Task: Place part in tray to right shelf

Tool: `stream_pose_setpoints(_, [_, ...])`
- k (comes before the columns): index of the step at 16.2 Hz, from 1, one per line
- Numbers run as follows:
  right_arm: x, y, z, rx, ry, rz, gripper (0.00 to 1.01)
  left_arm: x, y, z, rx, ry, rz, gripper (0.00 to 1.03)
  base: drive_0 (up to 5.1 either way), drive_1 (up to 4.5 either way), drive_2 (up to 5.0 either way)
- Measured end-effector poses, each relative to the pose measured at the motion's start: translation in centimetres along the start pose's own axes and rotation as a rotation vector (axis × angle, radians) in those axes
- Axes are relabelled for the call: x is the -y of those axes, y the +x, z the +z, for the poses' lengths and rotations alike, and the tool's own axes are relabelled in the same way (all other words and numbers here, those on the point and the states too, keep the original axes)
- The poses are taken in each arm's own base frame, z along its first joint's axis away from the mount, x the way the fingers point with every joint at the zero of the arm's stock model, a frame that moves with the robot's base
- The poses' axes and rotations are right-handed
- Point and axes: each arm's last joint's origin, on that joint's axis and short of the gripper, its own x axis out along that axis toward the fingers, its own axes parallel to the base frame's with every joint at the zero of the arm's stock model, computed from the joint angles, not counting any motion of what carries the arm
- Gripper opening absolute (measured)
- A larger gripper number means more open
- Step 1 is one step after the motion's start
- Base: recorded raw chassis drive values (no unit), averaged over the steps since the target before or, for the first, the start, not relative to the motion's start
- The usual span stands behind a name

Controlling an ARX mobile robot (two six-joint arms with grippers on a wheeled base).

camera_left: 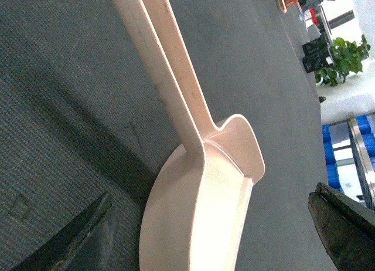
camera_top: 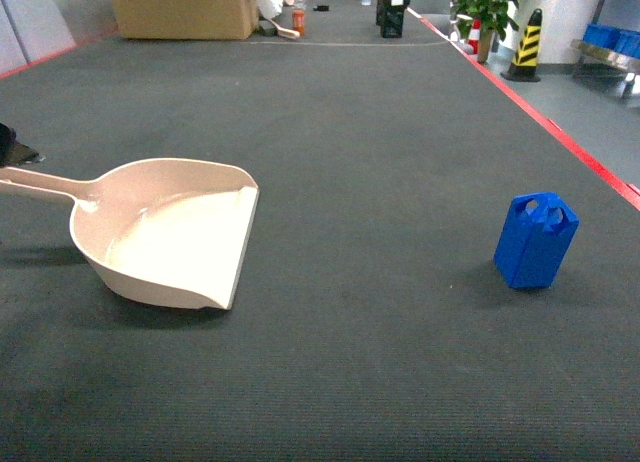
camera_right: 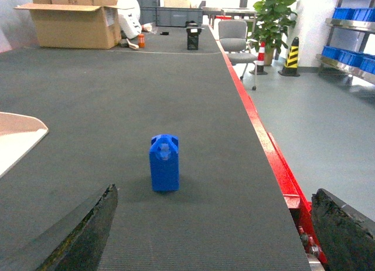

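The beige-pink tray [camera_top: 170, 232] lies flat on the dark mat at the left, its handle running to the left edge and its front lip facing right. The blue part [camera_top: 536, 240] stands upright on the mat far to the right, well apart from the tray. In the head view only a dark bit of my left gripper [camera_top: 10, 145] shows, by the handle's end. In its wrist view the left gripper [camera_left: 212, 192] is open wide over the tray [camera_left: 199, 212], gripping nothing. My right gripper [camera_right: 215, 192] is open, with the part [camera_right: 164, 163] ahead of it and slightly left. A steel shelf [camera_top: 605, 50] with blue crates stands at the far right.
A red strip [camera_top: 560, 137] marks the mat's right edge, with bare floor beyond. At the far end are a cardboard box [camera_top: 185, 7], a black item [camera_top: 393, 17], a plant [camera_top: 495, 7] and a yellow-black cone [camera_top: 526, 44]. An office chair [camera_right: 234, 36] stands past the edge.
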Motion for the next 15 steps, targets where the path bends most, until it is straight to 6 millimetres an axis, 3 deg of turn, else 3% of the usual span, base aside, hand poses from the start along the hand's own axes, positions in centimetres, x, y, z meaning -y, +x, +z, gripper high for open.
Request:
stream_pose_setpoints(2, [0.0,0.0,0.0,0.000,0.000,0.000,0.98,0.2,-0.1,-0.1,0.011,-0.003,-0.016,0.98,0.0,0.00,0.0])
stream_pose_setpoints(5, [0.0,0.0,0.0,0.000,0.000,0.000,0.98,-1.1,-0.6,0.1,0.093,-0.073,0.010,0.98,0.0,0.00,0.0])
stream_pose_setpoints(15, [0.0,0.0,0.0,0.000,0.000,0.000,0.98,-2.4,9.7,2.5,0.052,-0.126,0.014,0.98,0.0,0.00,0.0])
